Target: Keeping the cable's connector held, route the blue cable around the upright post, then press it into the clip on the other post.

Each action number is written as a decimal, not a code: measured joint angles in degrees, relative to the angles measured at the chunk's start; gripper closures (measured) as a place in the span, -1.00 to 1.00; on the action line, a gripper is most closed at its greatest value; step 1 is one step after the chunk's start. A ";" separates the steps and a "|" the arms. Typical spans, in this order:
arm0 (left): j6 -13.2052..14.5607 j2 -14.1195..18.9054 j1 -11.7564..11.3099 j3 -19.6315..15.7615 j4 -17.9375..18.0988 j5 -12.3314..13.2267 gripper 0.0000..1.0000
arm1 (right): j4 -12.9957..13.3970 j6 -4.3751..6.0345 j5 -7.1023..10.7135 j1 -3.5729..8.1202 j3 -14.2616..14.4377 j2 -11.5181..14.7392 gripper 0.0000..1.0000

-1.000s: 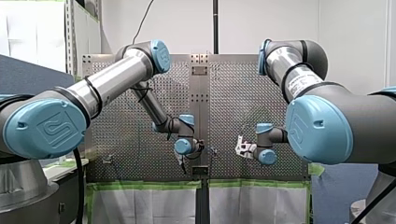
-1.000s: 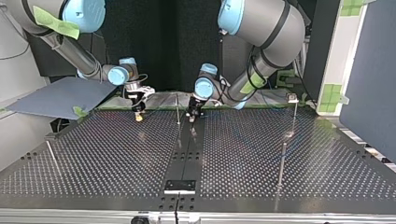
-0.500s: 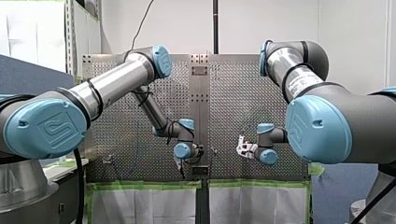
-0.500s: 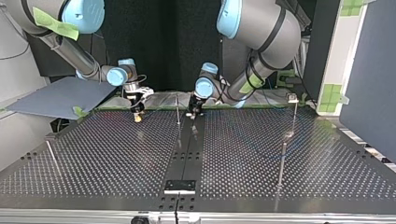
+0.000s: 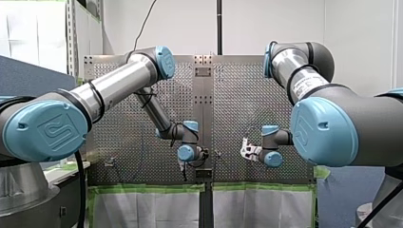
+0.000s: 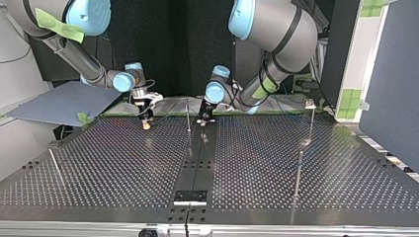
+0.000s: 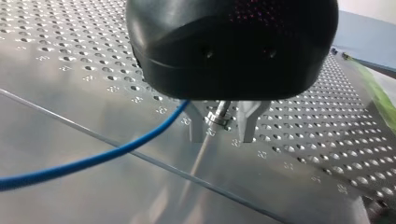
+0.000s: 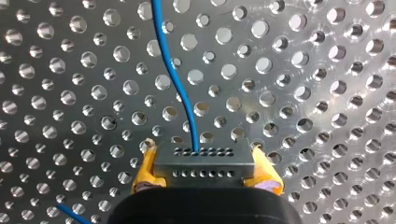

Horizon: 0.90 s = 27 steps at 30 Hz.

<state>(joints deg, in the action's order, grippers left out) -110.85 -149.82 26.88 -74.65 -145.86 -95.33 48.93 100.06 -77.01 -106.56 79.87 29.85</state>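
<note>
Connector hold is in place. Our right gripper [image 6: 146, 124] has its yellow pads [image 8: 267, 175] clamped on both sides of the grey rectangular connector with rows of small holes [image 8: 204, 161]. It hovers over the perforated metal table [image 6: 123, 168], to the top view's left of the thin upright metal post [image 6: 188, 114].

The thin blue cable [image 8: 175, 84] leaves the connector's face and runs ahead over the table, toward that post as we judge it.

Our left gripper [image 7: 222, 134] sits just on the other side of the post, low to the table. Its bare metal fingers [image 7: 197, 127] stand a narrow gap apart, with a metal stud showing in the gap (probably the post's foot beyond the fingers, not gripped). The cable comes in from the side and vanishes behind one finger. We cannot tell whether it touches that finger or whether anything pinches it.

So the holding step is done. Routing around the post looks underway but not finished, since we see no clear wrap on the post.

Pressing into the clip is not started. The small clip [image 6: 310, 103] on the taller thin metal post [image 6: 312, 123] stands well apart from the central post, toward the top view's right. No gripper is near it and we see no cable in it (the cable is too faint in the top view to trace).
</note>
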 joint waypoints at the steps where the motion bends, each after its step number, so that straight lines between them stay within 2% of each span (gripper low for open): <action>1: 0.41 0.01 0.08 0.00 -0.33 -0.34 0.00 | -0.06 -0.03 0.00 0.00 0.00 0.00 1.00; 3: 1.20 0.01 0.18 0.01 -0.97 -1.04 -0.07 | -0.15 -0.07 0.00 0.00 0.00 -0.03 1.00; 4: 1.80 0.01 0.22 0.00 -1.33 -1.32 -0.20 | -0.17 -0.07 0.00 -0.01 -0.01 -0.04 1.00; 5: 2.28 0.01 0.23 -0.01 -1.53 -1.33 -0.66 | -0.19 -0.06 0.00 -0.01 -0.04 -0.04 1.00; 6: 2.74 0.01 0.21 -0.01 -1.67 -1.22 -0.66 | -0.20 -0.04 0.00 -0.01 -0.06 -0.05 1.00; 7: 3.23 0.01 0.17 -0.01 -1.80 -0.87 -0.99 | -0.21 -0.03 0.00 -0.01 -0.06 -0.06 1.00; 11: 4.18 0.02 0.18 -0.01 -2.20 -0.51 -0.99 | -0.43 -0.05 0.00 0.01 -0.08 -0.08 1.00; 20: 7.21 1.17 0.35 0.00 -6.84 -2.96 -0.99 | -0.72 -0.06 0.02 0.07 -0.09 -0.09 1.00; 27: 9.44 3.09 0.79 -0.02 -10.97 -2.14 -0.99 | -0.75 0.04 0.09 0.08 -0.11 -0.09 1.00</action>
<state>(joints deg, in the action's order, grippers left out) -101.41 -146.73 27.67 -74.67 -156.83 -97.47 48.18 100.10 -76.91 -106.49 79.76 29.76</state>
